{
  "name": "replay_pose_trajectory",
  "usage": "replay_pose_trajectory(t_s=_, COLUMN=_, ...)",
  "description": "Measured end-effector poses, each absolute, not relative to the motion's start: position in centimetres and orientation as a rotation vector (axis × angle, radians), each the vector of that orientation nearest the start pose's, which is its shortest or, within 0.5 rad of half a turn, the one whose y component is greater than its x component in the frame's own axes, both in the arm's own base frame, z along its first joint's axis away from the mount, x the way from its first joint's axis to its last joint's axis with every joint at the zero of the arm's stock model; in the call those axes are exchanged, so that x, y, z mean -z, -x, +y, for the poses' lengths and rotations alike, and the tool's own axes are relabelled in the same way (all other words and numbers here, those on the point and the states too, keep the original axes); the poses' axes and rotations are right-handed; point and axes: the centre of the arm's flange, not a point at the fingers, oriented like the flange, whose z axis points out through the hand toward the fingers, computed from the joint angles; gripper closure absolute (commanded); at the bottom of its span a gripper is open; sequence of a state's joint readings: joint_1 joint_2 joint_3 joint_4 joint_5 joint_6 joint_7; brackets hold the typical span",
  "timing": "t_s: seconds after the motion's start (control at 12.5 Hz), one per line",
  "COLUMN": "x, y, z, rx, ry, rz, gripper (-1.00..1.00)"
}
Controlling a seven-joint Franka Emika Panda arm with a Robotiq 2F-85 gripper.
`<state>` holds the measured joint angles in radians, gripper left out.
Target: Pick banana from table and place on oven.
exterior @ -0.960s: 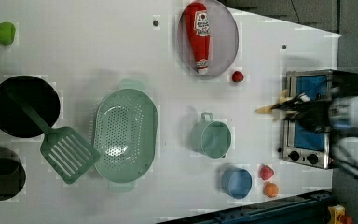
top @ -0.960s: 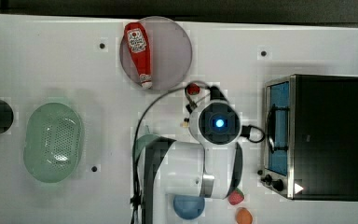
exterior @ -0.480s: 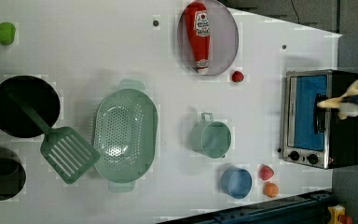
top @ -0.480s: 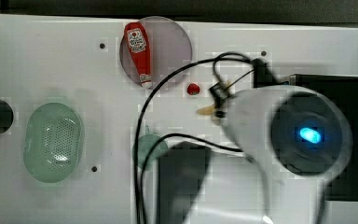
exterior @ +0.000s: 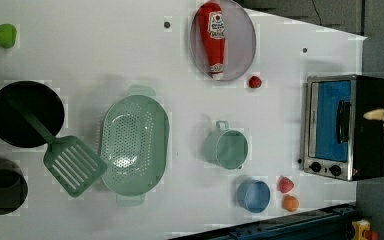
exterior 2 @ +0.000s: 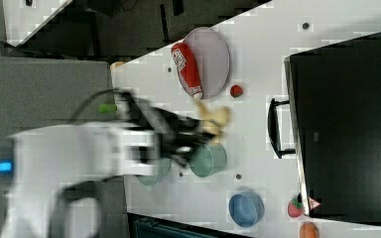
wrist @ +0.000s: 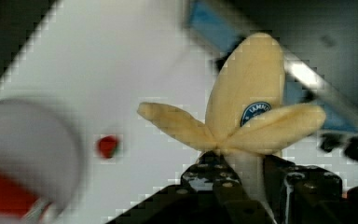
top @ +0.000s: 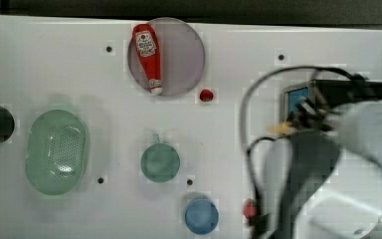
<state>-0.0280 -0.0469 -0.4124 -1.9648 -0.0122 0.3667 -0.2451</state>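
Up close at wrist: gripper (wrist: 242,175) clamped on banana (wrist: 251,105), soft pale-yellow, half peeled, blue sticker. Carry step, fruit airborne off table (exterior: 105,60), near oven (exterior: 347,127) front. Next: probably clear handle, get over flat black boxy top, lower, let go.

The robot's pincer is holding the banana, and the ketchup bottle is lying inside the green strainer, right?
Not quite. The pincer does hold the banana, but the ketchup bottle lies on the round grey plate, not in the green strainer. The left view shows it.
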Motion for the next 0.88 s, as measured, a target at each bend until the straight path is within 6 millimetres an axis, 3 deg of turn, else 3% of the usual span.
replay_pose_trajectory(t_s=0.24, x=-42.4, y=-45.9, z=-32.5, rx=-0.074, ry=2.771, rz=1.594, gripper=0.49)
replay_pose_trajectory(t_s=0.4, x=-39.9, y=-44.4, z=-36.8, rx=-0.048, ry=2.818, rz=1.634, gripper=0.49)
replay_pose_trajectory(t_s=0.64, x=-38.0, y=-43.8, z=-37.8, rx=-0.107, ry=2.870, rz=1.612, gripper=0.49)
replay_pose_trajectory(t_s=0.88, x=-38.6, y=-45.2, z=-37.1, rx=-0.068, ry=2.891, rz=1.552, gripper=0.49)
